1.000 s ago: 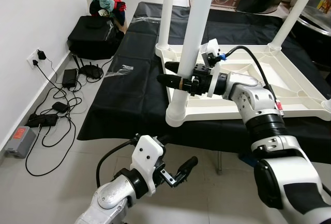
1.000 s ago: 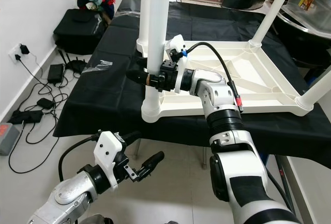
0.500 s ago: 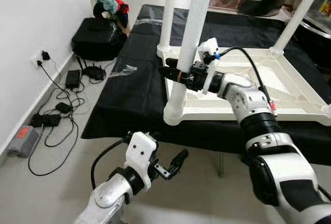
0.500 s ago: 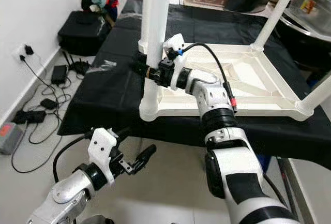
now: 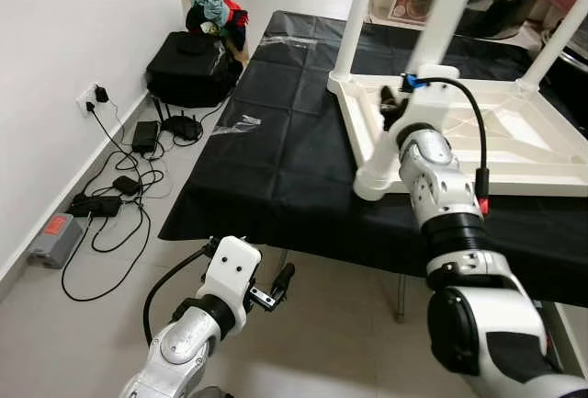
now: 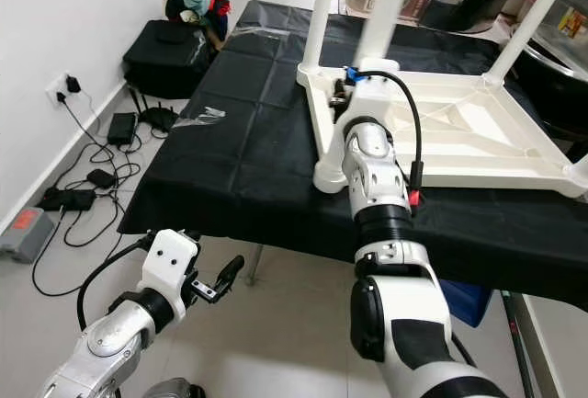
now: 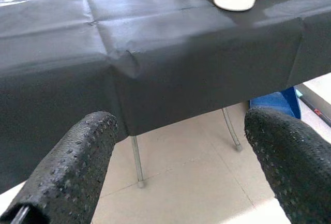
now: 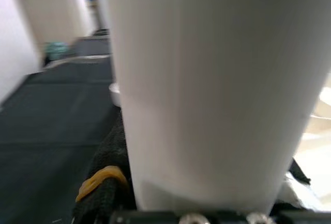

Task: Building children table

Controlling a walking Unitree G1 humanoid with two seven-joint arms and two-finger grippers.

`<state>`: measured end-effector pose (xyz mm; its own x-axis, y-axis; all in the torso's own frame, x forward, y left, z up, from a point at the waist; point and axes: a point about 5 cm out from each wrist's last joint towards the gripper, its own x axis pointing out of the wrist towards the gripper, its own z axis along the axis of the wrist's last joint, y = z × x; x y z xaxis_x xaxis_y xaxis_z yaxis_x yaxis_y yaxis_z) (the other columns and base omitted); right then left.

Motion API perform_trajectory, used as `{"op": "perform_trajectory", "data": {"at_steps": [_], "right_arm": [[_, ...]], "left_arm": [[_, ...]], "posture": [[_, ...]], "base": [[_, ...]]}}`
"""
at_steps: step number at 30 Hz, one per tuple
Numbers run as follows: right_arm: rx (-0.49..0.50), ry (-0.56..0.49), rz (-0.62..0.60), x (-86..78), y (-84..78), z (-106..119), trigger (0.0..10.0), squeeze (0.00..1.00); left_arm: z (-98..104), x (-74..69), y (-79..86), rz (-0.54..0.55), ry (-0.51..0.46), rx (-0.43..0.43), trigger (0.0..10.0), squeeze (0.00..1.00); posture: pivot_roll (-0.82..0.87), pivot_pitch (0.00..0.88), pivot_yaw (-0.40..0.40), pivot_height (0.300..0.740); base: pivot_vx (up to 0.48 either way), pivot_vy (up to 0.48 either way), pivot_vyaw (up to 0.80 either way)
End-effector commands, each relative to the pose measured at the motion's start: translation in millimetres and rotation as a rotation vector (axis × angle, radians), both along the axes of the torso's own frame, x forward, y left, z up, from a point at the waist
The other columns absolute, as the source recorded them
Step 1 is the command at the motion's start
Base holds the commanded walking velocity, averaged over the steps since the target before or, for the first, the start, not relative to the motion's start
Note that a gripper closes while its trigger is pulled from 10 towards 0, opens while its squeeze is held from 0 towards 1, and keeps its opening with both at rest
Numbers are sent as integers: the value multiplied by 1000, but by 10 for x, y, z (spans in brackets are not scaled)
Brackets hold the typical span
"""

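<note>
A white children's table lies upside down on the black-covered table, its legs pointing up. The near-left leg rises from the corner closest to me. My right gripper is at this leg, low down near the tabletop frame. In the right wrist view the leg stands between the black fingers, which are shut on it. My left gripper hangs low in front of the table's edge, open with nothing between its fingers.
A black cloth covers the work table, with a scrap of clear plastic on it. On the floor to the left lie a black bag and cables with chargers along the wall. A blue object sits under the table.
The camera has swung, so the whole scene sits further right. My right forearm now stands more upright with its wrist tight against the leg. The left gripper hangs a little lower.
</note>
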<state>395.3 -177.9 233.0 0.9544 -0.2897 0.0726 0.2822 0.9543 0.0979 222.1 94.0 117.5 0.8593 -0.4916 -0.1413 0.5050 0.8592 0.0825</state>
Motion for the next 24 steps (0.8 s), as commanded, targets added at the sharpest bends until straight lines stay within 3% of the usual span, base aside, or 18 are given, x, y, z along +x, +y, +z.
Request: {"op": "perform_trajectory", "data": {"at_steps": [1, 3, 4, 6, 9, 10, 13, 14, 17, 19, 21, 24], "right_arm": [[11, 44, -76, -40, -29, -70, 0, 0], [11, 44, -76, -40, -29, -70, 0, 0], [42, 47, -4, -20, 109, -67, 10000, 0], [77, 23, 222, 4, 447, -17, 10000, 0], [89, 8, 308, 2, 560, 6, 10000, 0], [98, -4, 406, -4, 646, 22, 10000, 561], [85, -8, 477, -5, 679, 30, 10000, 561], [80, -10, 546, -5, 666, 39, 10000, 1000], [80, -10, 546, -5, 666, 39, 10000, 1000], [50, -43, 809, -43, 626, 102, 10000, 1000], [50, -43, 809, -43, 626, 102, 10000, 1000], [-19, -82, 1193, -215, 559, 166, 10000, 1000]], "left_arm": [[-51, -11, -11, -5, 21, 16, 10000, 0], [-51, -11, -11, -5, 21, 16, 10000, 0], [-55, -11, -14, -7, 22, 18, 10000, 0], [-60, -13, -25, -14, 22, 18, 10000, 0], [-63, -14, -28, -15, 23, 18, 10000, 0], [-67, -17, -30, -16, 24, 18, 10000, 0], [-66, -18, -36, -21, 23, 16, 10000, 0], [-67, -21, -39, -23, 22, 14, 10000, 0], [-67, -21, -39, -23, 22, 14, 10000, 0], [-68, -24, -46, -28, 20, 12, 10000, 0], [-68, -24, -46, -28, 20, 12, 10000, 0], [-44, -41, -65, -53, 8, -10, 10000, 0]], "posture": [[161, 72, -95, 740], [161, 72, -95, 740], [164, 68, -98, 740], [161, 63, -99, 740], [161, 63, -99, 740], [157, 63, -96, 740], [159, 59, -98, 740], [159, 57, -98, 740], [159, 57, -98, 740], [159, 52, -99, 740], [159, 52, -99, 740], [165, 54, -105, 740]], "base": [[0, 0, 0], [0, 0, 0], [0, 0, 0], [0, 0, 0], [0, 0, 0], [0, 0, 0], [0, 0, 0], [0, 0, 0], [0, 0, 0], [0, 0, 0], [0, 0, 0], [0, 0, 0]]}}
